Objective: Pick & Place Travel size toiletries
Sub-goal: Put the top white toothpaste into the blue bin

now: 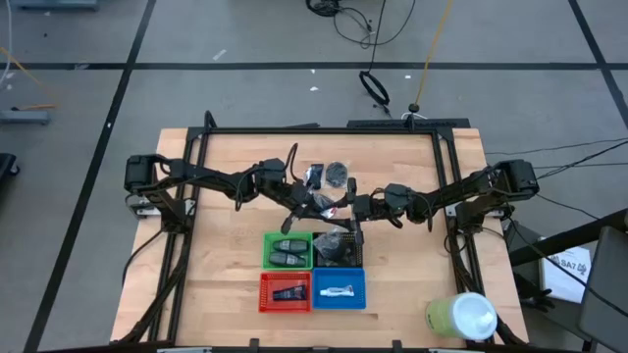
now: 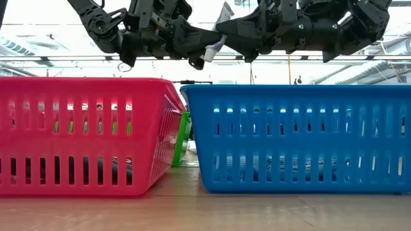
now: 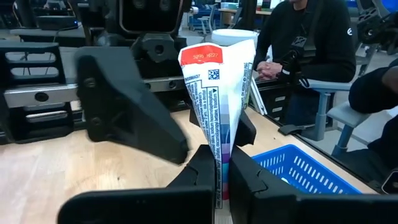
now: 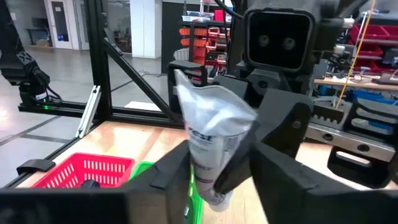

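A white-and-blue tube with a red band at its wide end stands roughly upright in the air between my two arms, above the table's middle. Its wide flat end points up and its narrow end down. My left gripper comes from the table's left and my right gripper from the right. The left is shut on the tube's lower part; the right is still closing around it. Below them, four trays hold toiletries: green with dark grey ovals, black, red and blue. My left gripper pinches the tube's narrow lower part between its two fingers, coming level from the table's left. The tube rises above the fingers, lifted clear of the table and trays. My right gripper has the same lower part between its two fingers, level from the table's right, opposite my left gripper. The narrow end shows just below its fingers.
Two dark mesh puffs lie loose on the table beyond the arms. A big pale green cylinder with a white top stands at the near right corner. A black frame edges the table. People sit beyond the table.
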Controlling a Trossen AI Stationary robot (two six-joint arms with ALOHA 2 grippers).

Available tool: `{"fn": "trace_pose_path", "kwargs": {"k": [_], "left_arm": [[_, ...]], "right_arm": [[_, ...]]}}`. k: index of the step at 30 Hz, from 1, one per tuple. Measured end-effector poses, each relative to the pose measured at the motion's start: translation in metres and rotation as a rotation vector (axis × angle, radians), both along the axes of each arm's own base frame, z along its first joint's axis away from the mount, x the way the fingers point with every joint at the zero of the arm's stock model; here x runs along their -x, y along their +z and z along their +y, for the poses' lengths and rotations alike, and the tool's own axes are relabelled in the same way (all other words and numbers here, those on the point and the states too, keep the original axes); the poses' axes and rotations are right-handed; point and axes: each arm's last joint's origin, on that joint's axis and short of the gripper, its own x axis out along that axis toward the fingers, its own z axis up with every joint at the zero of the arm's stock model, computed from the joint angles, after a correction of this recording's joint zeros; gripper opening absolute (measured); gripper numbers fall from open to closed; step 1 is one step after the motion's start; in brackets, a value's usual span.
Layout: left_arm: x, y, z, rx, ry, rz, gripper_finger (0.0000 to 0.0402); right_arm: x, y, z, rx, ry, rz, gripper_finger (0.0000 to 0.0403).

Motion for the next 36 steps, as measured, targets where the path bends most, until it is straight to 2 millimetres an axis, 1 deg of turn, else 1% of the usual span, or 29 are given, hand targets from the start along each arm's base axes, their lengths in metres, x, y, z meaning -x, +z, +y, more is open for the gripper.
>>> {"fn": "trace_pose_path", "kwargs": {"k": [8,11,15,17,19,25,28,32,36], "left_arm": [[0.0,-0.001,0.0,0.011,0.006,0.013,0.002],[0.0,-0.001,0.0,0.011,0.014,0.014,0.0023],[0.0,-0.001,0.0,0.072,0.072,0.052,0.0042],[-0.001,-0.001,0.0,0.088,0.085,0.061,0.0067],[0.0,0.0,-0.001,0.106,0.108,0.067,0.0102],[0.004,0.01,0.0,0.119,0.17,0.077,0.0234],[0.011,0.019,0.001,0.102,0.271,0.104,0.0287],[0.024,0.029,0.002,0.061,0.391,0.162,0.0337],[0.04,0.043,0.004,0.014,0.437,0.196,0.0367]], "right_arm": [[0.0,0.0,0.0,0.051,-0.003,-0.007,0.0042],[0.0,0.0,0.0,0.063,-0.006,-0.009,0.0023],[0.001,-0.001,0.0,0.063,-0.002,-0.005,0.0019],[0.001,-0.001,0.0,0.063,-0.003,-0.005,0.0019],[0.0,0.0,0.0,0.064,-0.007,-0.006,0.0018],[0.0,0.0,0.0,0.063,-0.007,0.0,0.0013],[0.0,-0.001,-0.001,0.062,-0.01,0.007,0.0013],[0.0,-0.001,-0.001,0.06,-0.023,0.009,0.0013],[0.001,-0.001,0.001,0.043,0.025,0.022,0.0013]]}}
